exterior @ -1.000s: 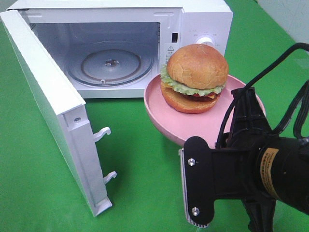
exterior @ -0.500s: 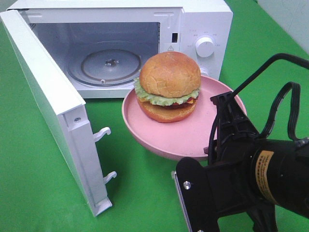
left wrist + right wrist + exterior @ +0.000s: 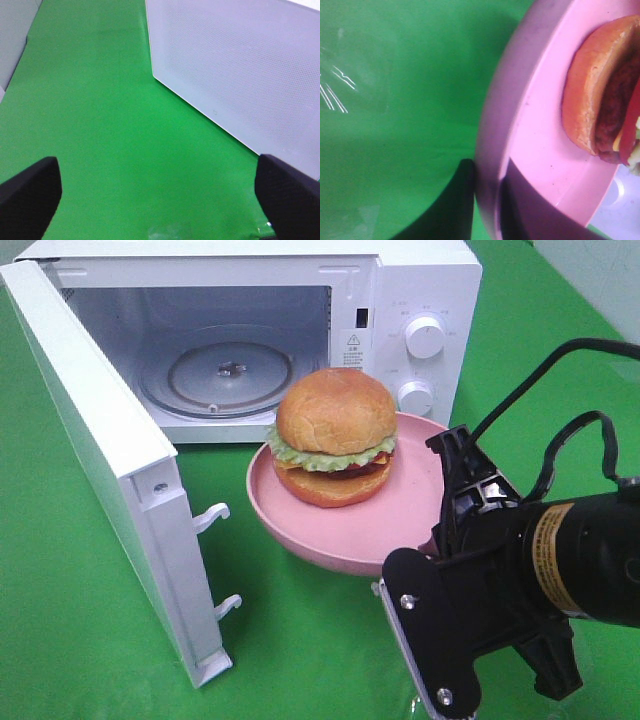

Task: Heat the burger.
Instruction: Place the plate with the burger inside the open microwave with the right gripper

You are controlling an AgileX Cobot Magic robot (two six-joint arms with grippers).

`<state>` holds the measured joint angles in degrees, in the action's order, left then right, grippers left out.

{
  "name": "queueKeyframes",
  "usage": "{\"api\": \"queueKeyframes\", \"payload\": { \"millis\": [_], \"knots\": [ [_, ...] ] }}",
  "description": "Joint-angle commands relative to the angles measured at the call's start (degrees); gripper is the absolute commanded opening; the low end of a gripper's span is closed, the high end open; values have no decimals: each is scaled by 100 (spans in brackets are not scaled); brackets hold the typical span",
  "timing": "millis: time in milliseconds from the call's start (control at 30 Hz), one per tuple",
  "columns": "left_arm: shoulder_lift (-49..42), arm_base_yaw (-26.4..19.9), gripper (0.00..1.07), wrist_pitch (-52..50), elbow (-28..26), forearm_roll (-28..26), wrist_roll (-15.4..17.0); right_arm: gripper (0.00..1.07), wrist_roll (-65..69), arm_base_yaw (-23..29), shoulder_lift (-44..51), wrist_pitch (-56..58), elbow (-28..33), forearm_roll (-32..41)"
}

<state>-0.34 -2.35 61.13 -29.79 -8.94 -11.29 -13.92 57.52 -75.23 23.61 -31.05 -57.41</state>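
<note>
Our right gripper (image 3: 487,210) pinches the pink plate (image 3: 300,530) by its rim so the burger (image 3: 335,435) rides upright, untouched, in front of the microwave (image 3: 420,280) (door (image 3: 100,440) swung wide); left gripper (image 3: 160,190) gapes, holding nothing.

High overview, close wrists, shared plate (image 3: 290,535)

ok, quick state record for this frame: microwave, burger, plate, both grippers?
microwave: door swung wide open to the left
turntable: bare, nothing on it
burger: upright on the pink plate, in front of the opening, outside the cavity
right gripper: shut on the pink plate's near rim, a finger on each side
left gripper: open, holding nothing, over the green cloth near the door
status: burger not yet inside
</note>
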Motion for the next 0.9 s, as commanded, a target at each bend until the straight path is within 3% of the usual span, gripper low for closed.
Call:
{"api": "queueKeyframes", "payload": {
  "millis": [33,600,900],
  "knots": [
    [-29,17,98,40,11,-17,11,0,-991,-269,57,-453,-23,160],
    [-29,17,98,40,11,-17,11,0,-3254,-1112,57,-1054,-516,1725],
    [-29,17,98,40,11,-17,11,0,-5317,-1467,57,-1438,-556,3518]
  ]
}}
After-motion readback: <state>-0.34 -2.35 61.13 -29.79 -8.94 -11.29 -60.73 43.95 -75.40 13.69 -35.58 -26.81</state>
